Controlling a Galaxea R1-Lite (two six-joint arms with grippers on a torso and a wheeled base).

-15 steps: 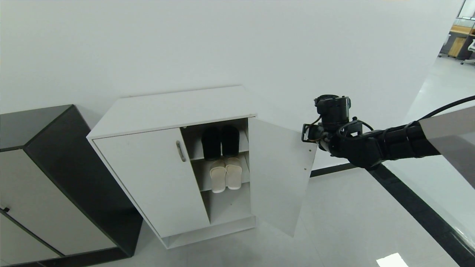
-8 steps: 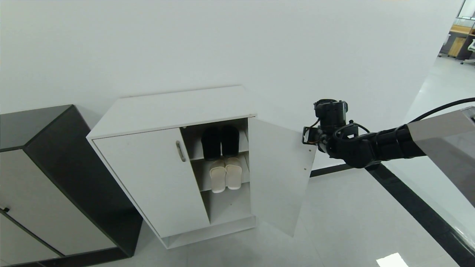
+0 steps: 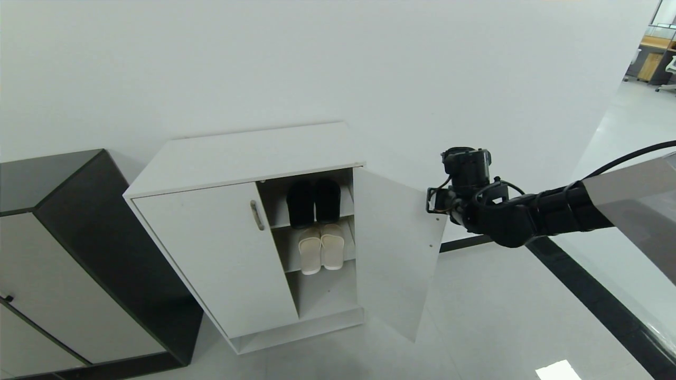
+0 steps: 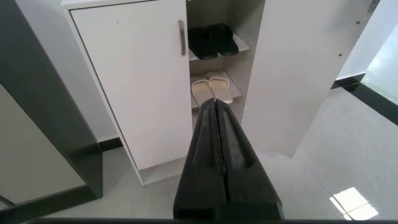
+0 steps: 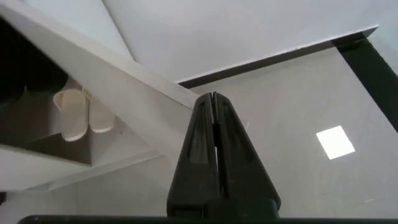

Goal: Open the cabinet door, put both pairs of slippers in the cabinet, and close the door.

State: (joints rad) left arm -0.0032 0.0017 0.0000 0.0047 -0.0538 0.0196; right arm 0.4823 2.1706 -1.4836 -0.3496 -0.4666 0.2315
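Note:
The white cabinet stands against the wall with its left door closed and its right door swung open. Black slippers sit on the top shelf and white slippers on the shelf below. My right gripper is shut, its tip against the outer face of the open door near the top free corner. In the right wrist view the right gripper meets the door, with the white slippers beyond. My left gripper is shut on nothing, held back in front of the cabinet opening.
A black cabinet stands close on the white cabinet's left. A black stripe runs across the floor on the right. Open grey floor lies in front of and to the right of the open door.
My right gripper has moved a little left and down against the open door. The door's free edge has swung slightly towards the cabinet.

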